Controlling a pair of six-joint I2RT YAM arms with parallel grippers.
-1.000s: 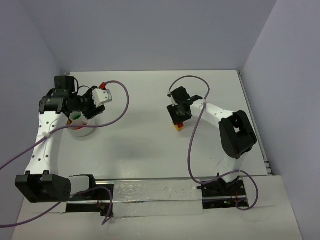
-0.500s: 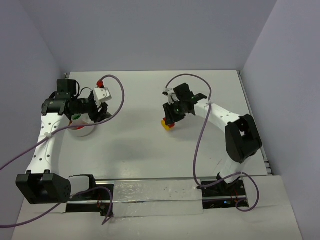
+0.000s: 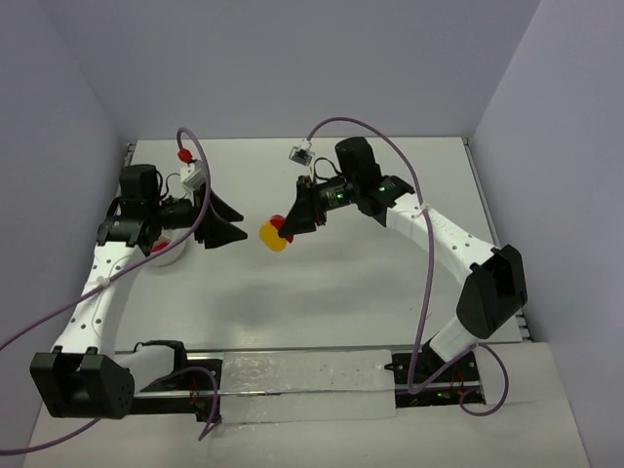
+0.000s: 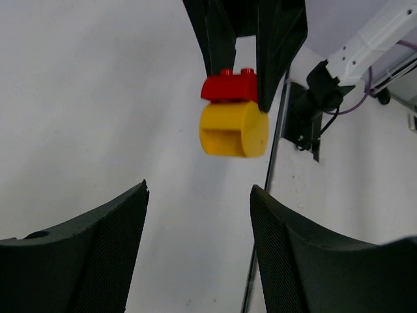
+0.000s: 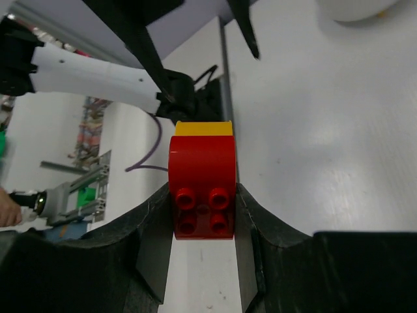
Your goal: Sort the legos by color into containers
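Observation:
My right gripper (image 3: 289, 228) is shut on a red-and-yellow lego (image 3: 274, 235) and holds it in the air over the table's middle. In the right wrist view the red studded half (image 5: 202, 189) sits between the fingers, with the yellow half beyond it. My left gripper (image 3: 241, 225) is open and empty. It points right at the lego from a short way off. The left wrist view shows the lego (image 4: 233, 119) hanging ahead of the open fingers (image 4: 104, 248). The white tub (image 3: 169, 256) stands at the left, mostly hidden under the left arm. Something red shows inside it.
Purple cables loop over both arms. The white tub's edge (image 5: 352, 8) shows at the top of the right wrist view. The table's metal front rail (image 3: 302, 375) runs between the arm bases. Walls close in the left, back and right sides.
My right gripper lifted the red-and-yellow lego off the table and carried it left. My left gripper swung away from the tub and turned right to face the lego.

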